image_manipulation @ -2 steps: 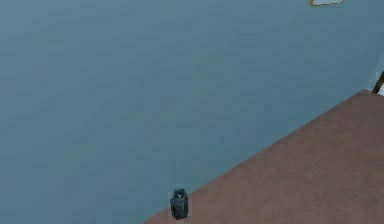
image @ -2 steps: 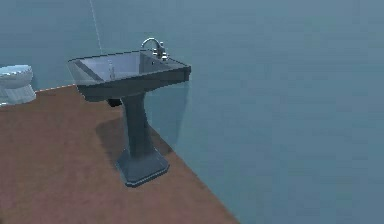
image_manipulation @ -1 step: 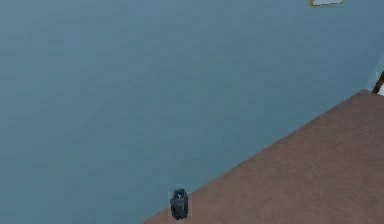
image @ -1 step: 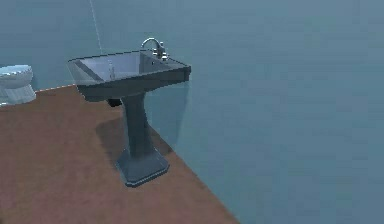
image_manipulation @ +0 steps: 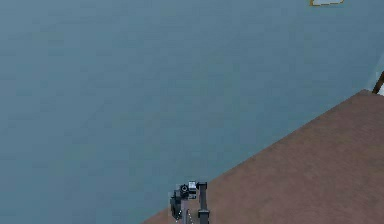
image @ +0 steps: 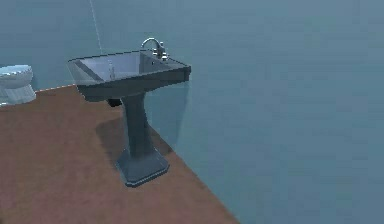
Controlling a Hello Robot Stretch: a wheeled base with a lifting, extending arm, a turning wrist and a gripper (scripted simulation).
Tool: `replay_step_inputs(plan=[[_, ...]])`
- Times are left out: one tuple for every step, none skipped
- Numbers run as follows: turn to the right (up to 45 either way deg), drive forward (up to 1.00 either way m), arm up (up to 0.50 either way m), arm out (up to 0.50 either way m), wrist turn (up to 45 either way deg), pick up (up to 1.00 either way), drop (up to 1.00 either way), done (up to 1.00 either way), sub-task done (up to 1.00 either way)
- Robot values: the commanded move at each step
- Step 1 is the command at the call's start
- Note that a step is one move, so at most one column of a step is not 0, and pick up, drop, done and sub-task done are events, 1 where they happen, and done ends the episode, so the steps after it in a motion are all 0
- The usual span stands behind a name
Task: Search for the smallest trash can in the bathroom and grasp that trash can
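Blue-grey walls (image: pixel 280 90) close in a bathroom with a reddish-brown floor (image: pixel 60 160). A dark pedestal sink (image: pixel 128 72) stands at the floor's edge against the wall, a curved faucet (image: pixel 152 46) at the back of its basin. A pale toilet (image: pixel 14 82) sits off toward the floor's far corner at the forward view's left. In the arm side view the dark arm (image_manipulation: pixel 203 208) rises from the bottom edge. At its end is the gripper (image_manipulation: pixel 176 207), low by the line where floor meets wall. With only bare wall and floor behind its far end, it holds nothing. Whether its fingers are spread or pressed together I cannot tell. Where the trash can stands I cannot tell either, so I judge the search is unfinished. The floor beyond the sink's pedestal and around the toilet seems the likeliest place to look. The smallest can in a bathroom is probably light, stiff and thin-walled, with a smooth, rather slippery side. It would likely tip or skid if nudged. The rim looks the best hold, one finger inside the wall and one outside.
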Motion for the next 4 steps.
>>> replay_step_inputs(plan=[[0.0, 0.00, 0.00, 0.00, 45.0, 0.00, 0.00, 0.00, 0.00], [0.0, 0.00, 0.00, 0.00, 45.0, 0.00, 0.00, 0.00, 0.00], [0.0, 0.00, 0.00, 0.00, 45.0, 0.00, 0.00, 0.00, 0.00], [0.0, 0.00, 0.00, 0.00, 24.0, 0.00, 0.00, 0.00, 0.00]])
